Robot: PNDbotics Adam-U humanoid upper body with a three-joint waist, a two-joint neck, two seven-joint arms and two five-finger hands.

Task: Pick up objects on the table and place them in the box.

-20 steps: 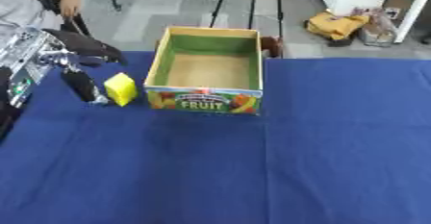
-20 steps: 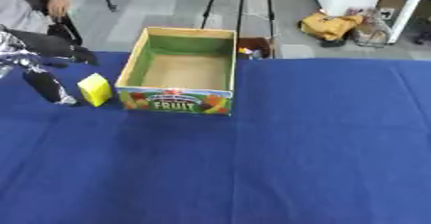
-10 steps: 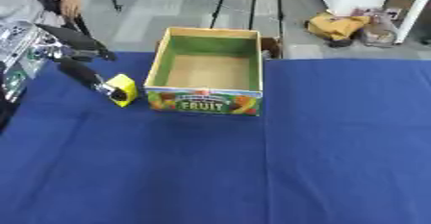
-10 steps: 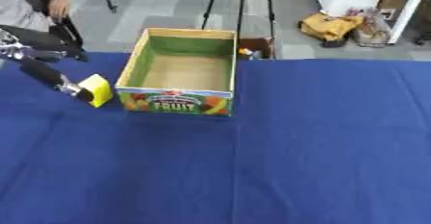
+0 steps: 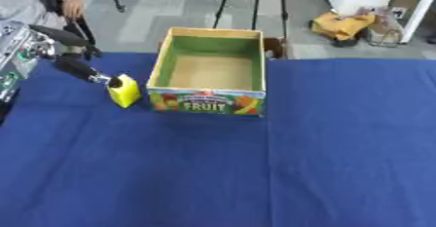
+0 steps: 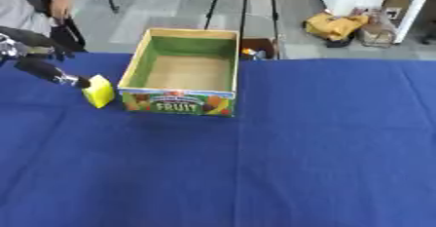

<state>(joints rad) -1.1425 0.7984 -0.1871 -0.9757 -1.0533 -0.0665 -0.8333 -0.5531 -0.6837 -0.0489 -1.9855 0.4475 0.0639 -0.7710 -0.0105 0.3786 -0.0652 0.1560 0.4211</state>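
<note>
A small yellow block stands on the blue tablecloth, just left of the cardboard fruit box. The box is open at the top, green inside, and nothing shows in it. My left hand reaches in from the left edge. Its fingers are stretched out, and one dark fingertip touches the block's upper left corner. Nothing is held in the hand. My right hand shows in neither view.
A small brown thing sits just behind the box's far right corner at the table edge. Beyond the table are tripod legs, a yellow bag on the floor and a person standing at the far left.
My left hand's finger has risen from beside the block's lower left and now touches its top corner. The block has hardly moved and still stands in the same spot.
</note>
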